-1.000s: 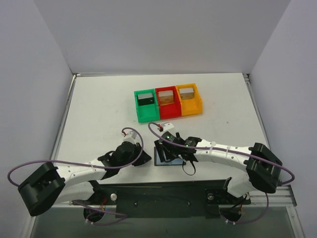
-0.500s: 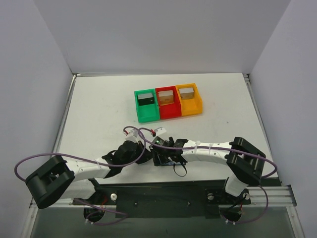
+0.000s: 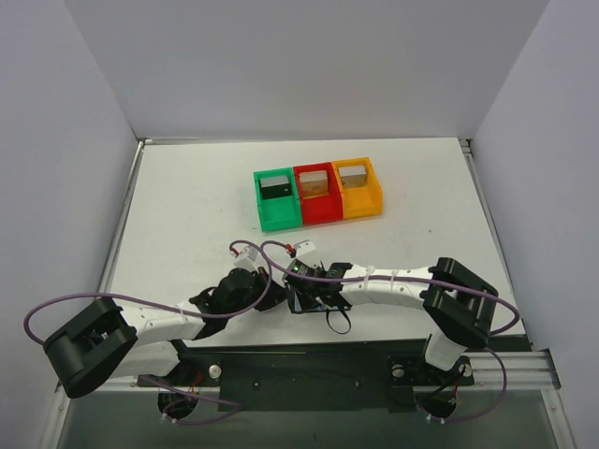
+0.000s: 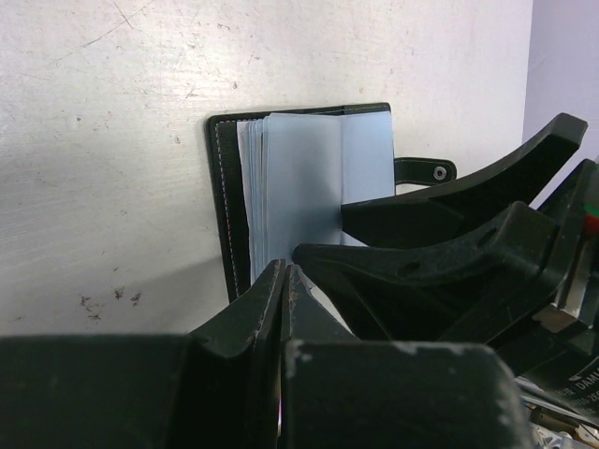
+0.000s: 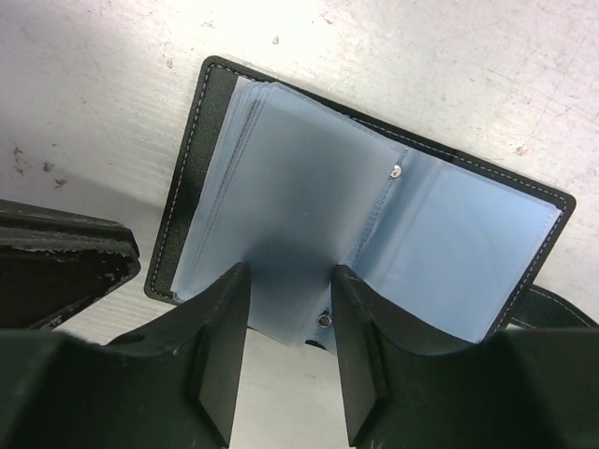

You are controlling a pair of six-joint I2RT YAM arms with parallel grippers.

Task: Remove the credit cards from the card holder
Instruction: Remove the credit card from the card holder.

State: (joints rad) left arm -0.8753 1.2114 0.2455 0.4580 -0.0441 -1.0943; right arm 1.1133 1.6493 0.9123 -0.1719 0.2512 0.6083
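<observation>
- Right wrist view: the card holder (image 5: 192,159) lies spread open and flat on the white worktop (image 5: 94,75), black cover down, with its pale blue plastic sleeves (image 5: 281,187) fanned upward.
- The right hand (image 5: 288,276) stands partly wide, its two fingers apart on either side of the near edge of the middle sleeves. A clear gap shows between them, and nothing looks pinched.
- In the left wrist view the left hand (image 4: 283,271) is closed narrow, its fingertips meeting right at the near corner of the holder's black cover. Whether they nip the cover cannot be told.
- A black closing strap (image 4: 421,172) with a small metal stud pokes out from the holder's right side, beside the right hand's fingers.
- From the top external view both arms meet at the near middle of the worktop, and the holder sits mostly hidden beneath the two hands.
- A green bin (image 3: 271,221), red bin (image 3: 323,213) and orange bin (image 3: 365,206) stand touching in a row farther back, well apart from the holder.
</observation>
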